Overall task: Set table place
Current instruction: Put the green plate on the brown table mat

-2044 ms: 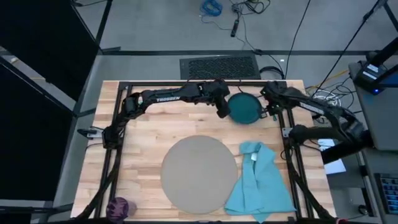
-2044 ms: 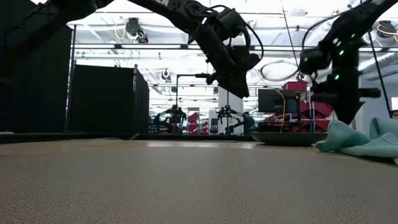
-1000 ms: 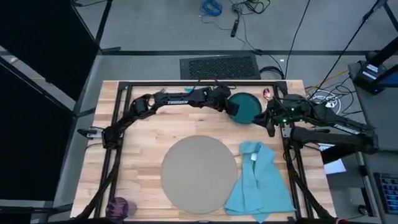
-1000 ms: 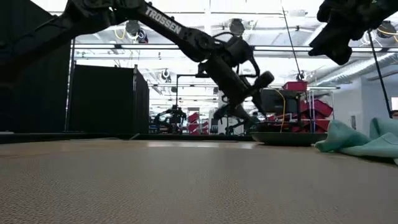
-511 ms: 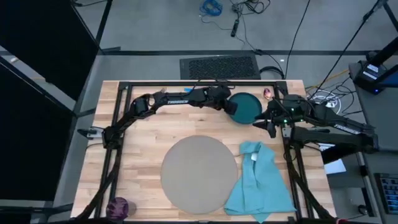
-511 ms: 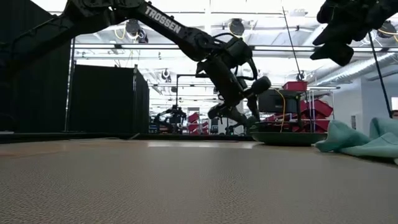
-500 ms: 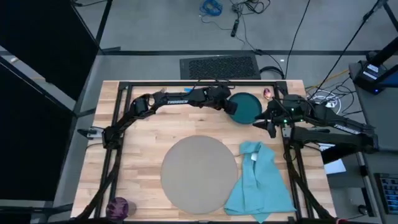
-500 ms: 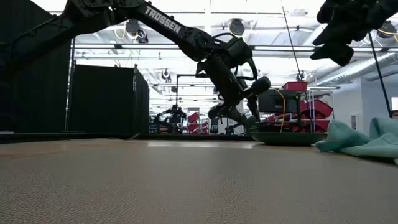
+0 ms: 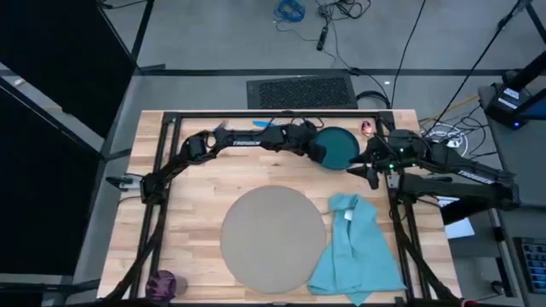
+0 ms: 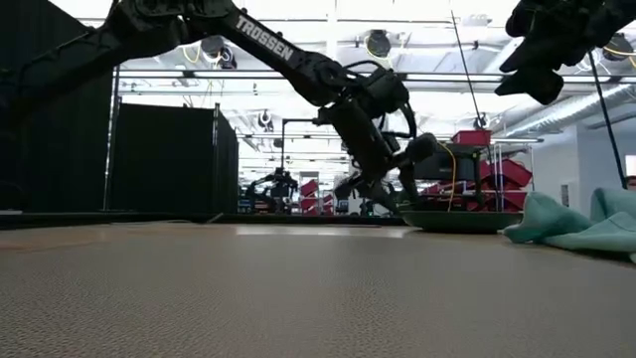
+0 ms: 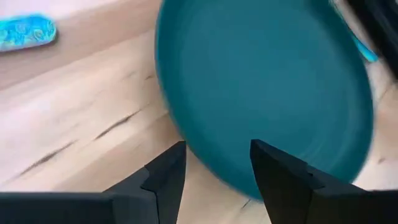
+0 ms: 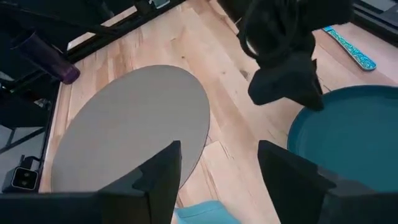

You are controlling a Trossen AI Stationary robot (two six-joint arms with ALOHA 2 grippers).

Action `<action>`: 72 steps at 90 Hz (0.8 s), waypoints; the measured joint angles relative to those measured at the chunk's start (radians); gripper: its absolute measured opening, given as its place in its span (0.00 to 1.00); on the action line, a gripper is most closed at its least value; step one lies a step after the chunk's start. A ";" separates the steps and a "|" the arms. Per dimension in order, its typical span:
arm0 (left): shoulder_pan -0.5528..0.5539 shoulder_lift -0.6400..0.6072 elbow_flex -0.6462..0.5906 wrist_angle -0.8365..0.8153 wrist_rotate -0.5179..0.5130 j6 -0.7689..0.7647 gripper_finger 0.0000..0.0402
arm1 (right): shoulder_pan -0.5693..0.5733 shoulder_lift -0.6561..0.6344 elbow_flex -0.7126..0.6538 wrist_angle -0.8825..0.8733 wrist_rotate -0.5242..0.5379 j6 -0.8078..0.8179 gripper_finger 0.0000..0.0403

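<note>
Left tool (image 9: pixel 319 153): released, its 2 fingers (image 11: pixel 166 176) spread at the near edge of the teal plate (image 9: pixel 339 147), not closed on it.
Right tool (image 9: pixel 351 169): released, raised above the bench (image 9: pixel 196 196) just beside the plate's right side.
Plate: flat at the bench's far edge.
Grey mat (image 9: pixel 273 238): bench centre, nearer the front.
Blue napkin (image 9: pixel 357 250): crumpled, touching the mat's right edge.
Purple cup (image 9: pixel 162 283): front-left corner.

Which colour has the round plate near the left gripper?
Dark teal plate; the left wrist view shows it best.
</note>
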 joint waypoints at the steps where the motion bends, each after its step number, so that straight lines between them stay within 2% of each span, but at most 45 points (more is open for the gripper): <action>1: 0.000 0.001 0.000 0.001 0.000 0.000 0.41 | 0.000 0.000 0.000 0.000 0.000 0.000 0.49; 59: -0.005 0.029 0.000 0.022 0.000 0.012 0.41 | 0.000 0.000 0.000 -0.006 0.000 0.000 0.49; 66: -0.006 0.029 0.000 0.023 0.000 0.034 0.38 | 0.000 0.000 0.000 -0.006 0.000 0.000 0.49; 72: -0.006 0.029 0.000 0.021 -0.001 0.049 0.31 | 0.000 0.000 0.000 -0.007 0.000 0.000 0.49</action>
